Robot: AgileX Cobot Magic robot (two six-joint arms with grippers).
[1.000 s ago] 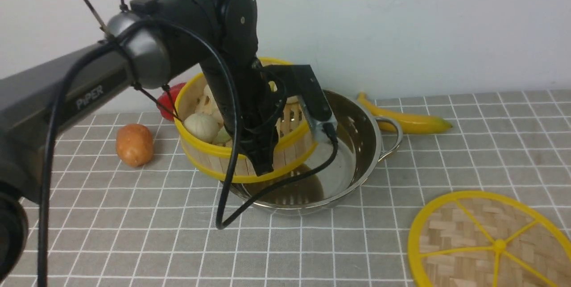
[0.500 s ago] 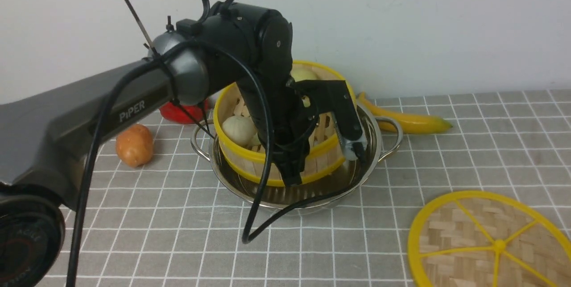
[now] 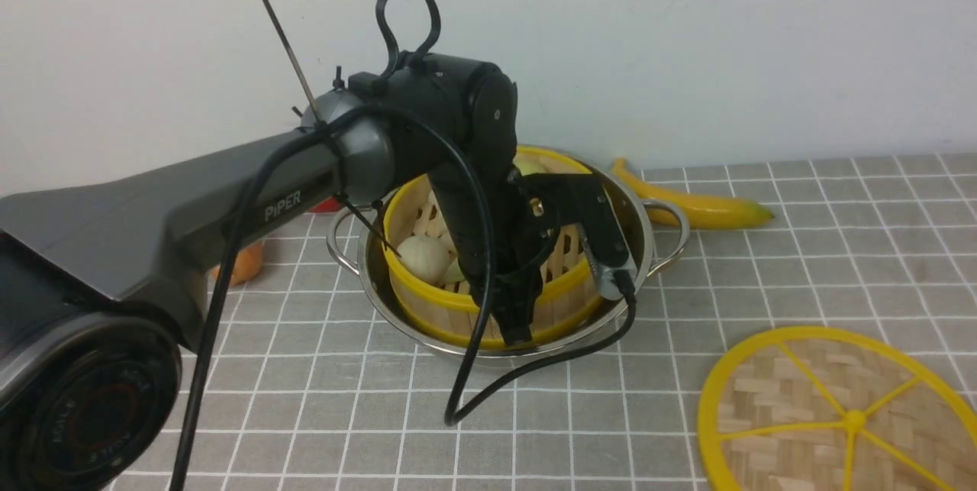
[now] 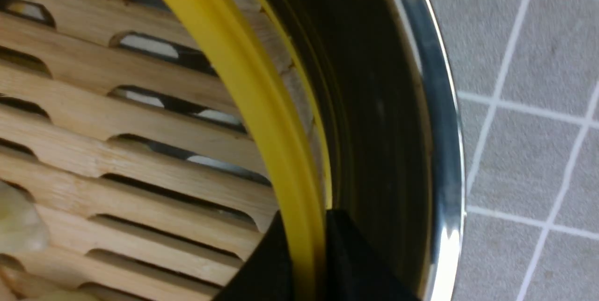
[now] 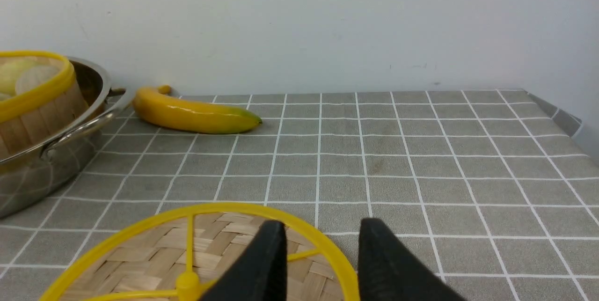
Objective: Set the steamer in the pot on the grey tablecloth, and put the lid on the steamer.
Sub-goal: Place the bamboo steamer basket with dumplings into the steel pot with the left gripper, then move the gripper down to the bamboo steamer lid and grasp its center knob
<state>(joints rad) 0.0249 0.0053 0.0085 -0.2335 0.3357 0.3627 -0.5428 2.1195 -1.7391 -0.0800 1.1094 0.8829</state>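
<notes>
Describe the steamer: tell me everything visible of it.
The steamer is a round bamboo basket with yellow rim bands, a slatted floor and a low slatted wall. It sits inside the pot, with its top rim standing above the pot's. Pale round food pieces lie in it. The left gripper has its jaws shut on the near rim.

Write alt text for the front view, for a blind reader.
The left gripper grips the steamer by its yellow rim inside the pot on the grey tablecloth. The lid lies at the front right; a banana lies to the right of the pot.
</notes>
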